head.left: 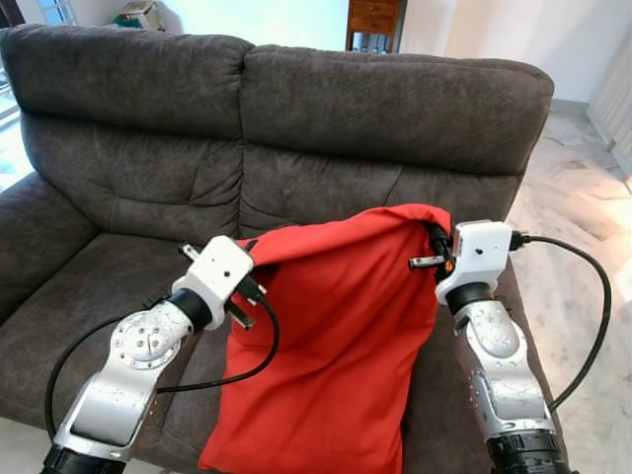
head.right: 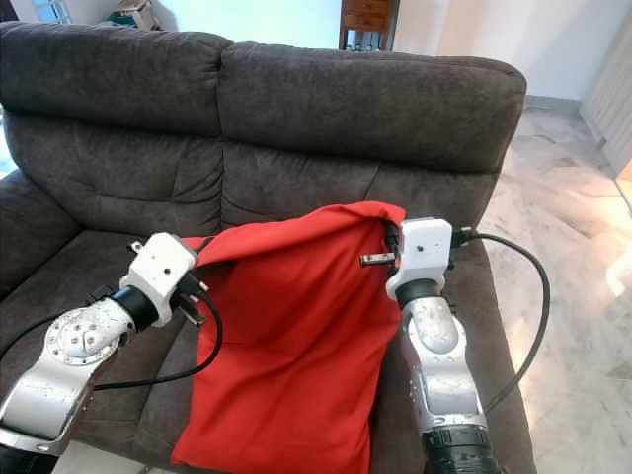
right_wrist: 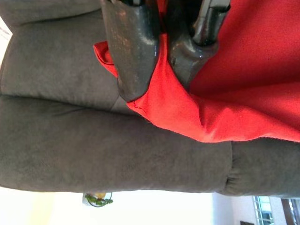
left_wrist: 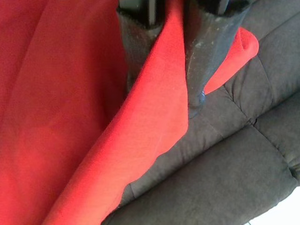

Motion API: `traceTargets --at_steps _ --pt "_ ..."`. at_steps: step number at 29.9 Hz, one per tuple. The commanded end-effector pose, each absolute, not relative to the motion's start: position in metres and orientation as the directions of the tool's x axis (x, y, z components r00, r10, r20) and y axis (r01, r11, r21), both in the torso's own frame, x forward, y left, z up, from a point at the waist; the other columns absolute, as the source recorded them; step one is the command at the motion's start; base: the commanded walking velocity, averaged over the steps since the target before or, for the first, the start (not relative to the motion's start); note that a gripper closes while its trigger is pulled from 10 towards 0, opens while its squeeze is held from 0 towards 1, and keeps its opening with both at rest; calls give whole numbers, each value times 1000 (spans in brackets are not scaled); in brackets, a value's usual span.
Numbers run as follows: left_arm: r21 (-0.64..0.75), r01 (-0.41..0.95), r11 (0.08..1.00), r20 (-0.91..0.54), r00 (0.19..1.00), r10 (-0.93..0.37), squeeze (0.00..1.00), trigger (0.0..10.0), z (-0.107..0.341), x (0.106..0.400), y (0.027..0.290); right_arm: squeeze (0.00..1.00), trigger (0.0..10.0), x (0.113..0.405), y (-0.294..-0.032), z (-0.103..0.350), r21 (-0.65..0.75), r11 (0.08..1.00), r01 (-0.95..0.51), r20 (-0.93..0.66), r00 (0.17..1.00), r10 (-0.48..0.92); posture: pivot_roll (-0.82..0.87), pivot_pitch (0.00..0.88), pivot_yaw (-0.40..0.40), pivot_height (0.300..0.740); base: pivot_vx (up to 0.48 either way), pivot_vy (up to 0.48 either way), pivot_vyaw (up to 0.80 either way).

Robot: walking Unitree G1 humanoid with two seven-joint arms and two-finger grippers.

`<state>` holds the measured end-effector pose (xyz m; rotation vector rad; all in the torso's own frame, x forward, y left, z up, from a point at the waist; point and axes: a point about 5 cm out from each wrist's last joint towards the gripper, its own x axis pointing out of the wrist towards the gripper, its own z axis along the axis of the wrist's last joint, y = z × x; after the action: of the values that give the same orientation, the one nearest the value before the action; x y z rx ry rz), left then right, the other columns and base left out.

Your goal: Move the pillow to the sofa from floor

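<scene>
- Straight ahead of the robot stands a dark grey two-seat fabric sofa (head.left: 296, 128), its back cushions upright and its seat running beneath both arms.
- Beyond the sofa's right end lies a pale marble tiled floor (head.left: 578, 207), and a brown wooden cabinet (head.left: 373, 22) stands behind the backrest.
- Draped over the middle of the seat is a large red cloth-covered pillow (head.left: 336, 346), its top edge lifted against the backrest and its lower end hanging past the seat's front edge.
- At the pillow's upper left edge sits the left gripper (left_wrist: 164, 79), jaws closed on a fold of the red cover.
- At the pillow's upper right corner sits the right gripper (right_wrist: 161, 70), jaws pinched on the red corner, just in front of the backrest.
</scene>
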<state>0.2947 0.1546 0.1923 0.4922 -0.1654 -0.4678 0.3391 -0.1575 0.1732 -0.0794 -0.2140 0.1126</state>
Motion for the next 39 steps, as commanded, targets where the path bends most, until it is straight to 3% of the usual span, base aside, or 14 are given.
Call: traceTargets --at_steps 1,11,18,39 --pt "505 335 795 59 906 -419 0 10000 197 298 165 0 10000 340 -177 177 -82 997 -8 219 975 26 54 91 3 740 0 0 0" --pt "538 213 815 194 910 -366 0 10000 229 317 173 0 10000 344 -187 183 -65 996 57 243 969 -39 61 90 4 740 0 0 0" --pt "538 189 821 267 886 -379 0 10000 250 336 161 0 10000 342 -188 184 -50 996 73 258 964 -58 60 91 6 740 0 0 0" --pt "546 189 816 333 845 -418 0 10000 263 343 148 0 10000 340 -194 184 -37 994 107 270 958 -93 56 93 18 740 0 0 0"
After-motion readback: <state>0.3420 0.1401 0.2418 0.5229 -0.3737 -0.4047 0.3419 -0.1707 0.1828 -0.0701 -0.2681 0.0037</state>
